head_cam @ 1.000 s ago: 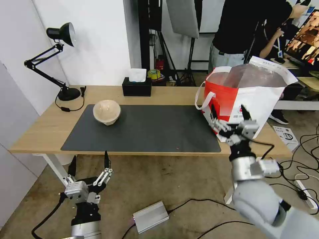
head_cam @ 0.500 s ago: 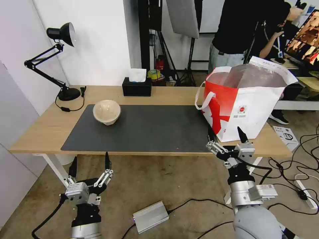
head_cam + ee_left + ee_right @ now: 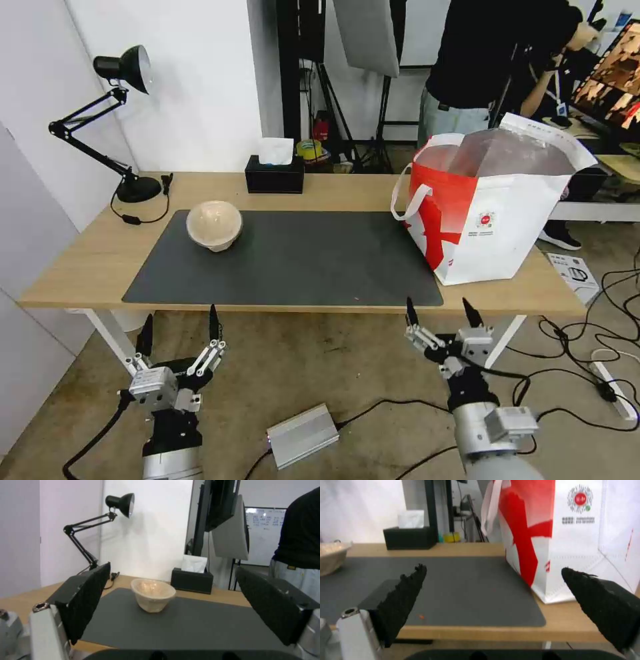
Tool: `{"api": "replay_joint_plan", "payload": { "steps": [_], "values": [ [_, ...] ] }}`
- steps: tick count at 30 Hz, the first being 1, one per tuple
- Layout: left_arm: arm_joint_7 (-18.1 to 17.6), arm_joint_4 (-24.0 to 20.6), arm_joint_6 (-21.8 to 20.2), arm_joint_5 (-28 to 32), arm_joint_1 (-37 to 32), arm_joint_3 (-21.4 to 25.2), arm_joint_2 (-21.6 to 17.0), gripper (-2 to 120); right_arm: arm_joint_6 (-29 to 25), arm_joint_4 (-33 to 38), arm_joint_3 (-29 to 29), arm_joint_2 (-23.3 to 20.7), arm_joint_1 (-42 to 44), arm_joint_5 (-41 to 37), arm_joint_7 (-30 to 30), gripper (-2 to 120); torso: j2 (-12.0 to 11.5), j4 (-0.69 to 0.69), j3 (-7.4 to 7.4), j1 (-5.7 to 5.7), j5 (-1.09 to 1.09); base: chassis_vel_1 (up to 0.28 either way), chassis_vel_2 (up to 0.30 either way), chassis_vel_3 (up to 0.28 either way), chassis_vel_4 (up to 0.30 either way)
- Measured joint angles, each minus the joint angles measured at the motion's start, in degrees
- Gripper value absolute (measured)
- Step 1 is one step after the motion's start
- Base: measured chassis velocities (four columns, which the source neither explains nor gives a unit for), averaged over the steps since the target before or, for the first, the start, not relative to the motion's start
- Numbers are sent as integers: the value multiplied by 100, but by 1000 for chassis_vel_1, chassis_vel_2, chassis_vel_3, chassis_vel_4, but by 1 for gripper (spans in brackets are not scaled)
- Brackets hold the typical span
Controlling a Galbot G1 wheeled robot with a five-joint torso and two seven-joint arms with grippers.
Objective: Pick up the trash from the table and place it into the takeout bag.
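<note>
While both of our arms hang low in front of the table's (image 3: 100,263) near edge, only 1 piece of trash sits on it: the beige bowl (image 3: 214,225), upright at the far left corner of the dark grey mat (image 3: 300,267).

Our left gripper (image 3: 179,333) hovers in front of the near edge toward the left end, fingers spread wide and holding nothing. From the left wrist view the beige bowl (image 3: 153,597) sits framed between the 2 pads, so we judge this arm is lined up on it for the approach.

Our right gripper (image 3: 441,319) hangs just in front of the near edge by the mat's near right corner, fingers likewise spread and empty. It points toward the takeout bag (image 3: 493,220), which stands open at the table's right end, its base partly on the mat's right edge and its foil mouth gaping upward, ready to receive things dropped from above.

Nothing lies on the mat between bowl and bag, so the carry across looks unobstructed. The black tissue box (image 3: 274,173) sits at the far edge, behind the bowl, well clear of a reach from the front. The desk lamp (image 3: 113,120) occupies the far left corner, its cord (image 3: 137,219) curling near the mat's corner beside the bowl; a wide swing from the left could brush it.
</note>
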State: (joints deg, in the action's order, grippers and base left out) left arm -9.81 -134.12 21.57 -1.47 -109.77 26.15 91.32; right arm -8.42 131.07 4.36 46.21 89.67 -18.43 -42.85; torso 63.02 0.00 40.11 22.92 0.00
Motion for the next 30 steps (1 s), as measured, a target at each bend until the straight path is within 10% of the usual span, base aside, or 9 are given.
{"api": "replay_joint_plan", "payload": {
  "steps": [30],
  "values": [
    [-2, -14, 12, 23, -20, 17, -2, 100, 337, -1, -35, 20, 93, 198, -150, 100, 0, 0, 0, 0, 0, 0, 0, 0, 0]
  ]
}}
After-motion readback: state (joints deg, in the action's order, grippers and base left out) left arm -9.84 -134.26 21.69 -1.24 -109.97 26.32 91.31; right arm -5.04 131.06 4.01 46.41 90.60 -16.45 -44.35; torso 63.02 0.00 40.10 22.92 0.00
